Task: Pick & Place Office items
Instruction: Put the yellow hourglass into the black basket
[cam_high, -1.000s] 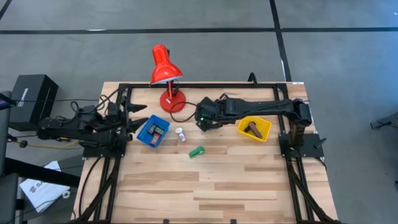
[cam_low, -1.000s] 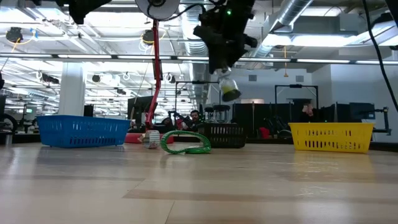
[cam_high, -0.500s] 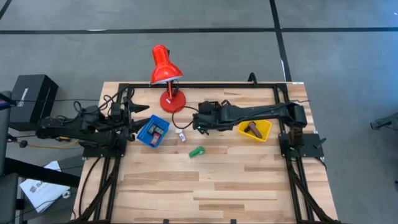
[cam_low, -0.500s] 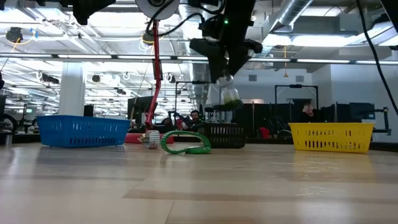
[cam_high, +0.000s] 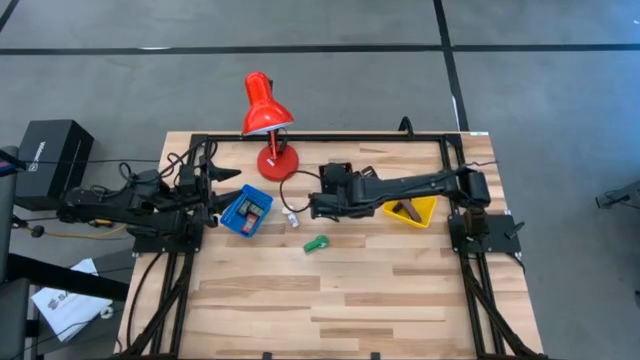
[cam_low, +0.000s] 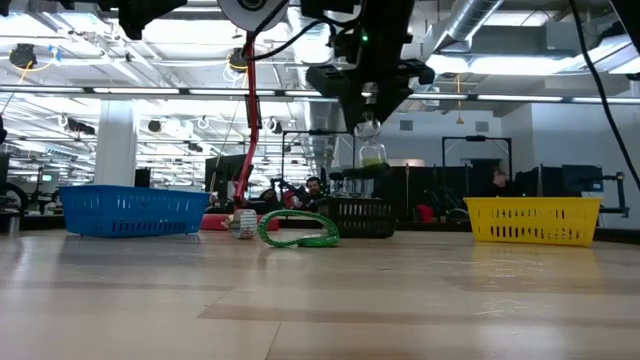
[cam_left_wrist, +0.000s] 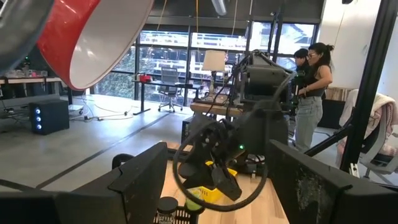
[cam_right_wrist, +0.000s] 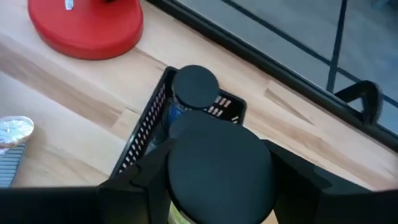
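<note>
Right gripper (cam_low: 370, 122) fingers clamp a black-capped jar (cam_right_wrist: 221, 173) with yellowish contents, upright, hanging over the black bin (cam_right_wrist: 149, 127) holding another black-lidded jar (cam_right_wrist: 195, 86). Low view alone shows it above the counter (cam_high: 350, 290). Right arm stretched across. Left gripper (cam_high: 225, 195) fingers apart, empty, beside the blue bin (cam_high: 246, 210).

Near half of the wooden table (cam_high: 350, 300) lies wide open. Far side's crowded: red desk lamp (cam_high: 266, 125), blue plastic bin (cam_high: 246, 210), black mesh bin (cam_low: 360, 217), yellow plastic bin (cam_high: 412, 208) on the right.
</note>
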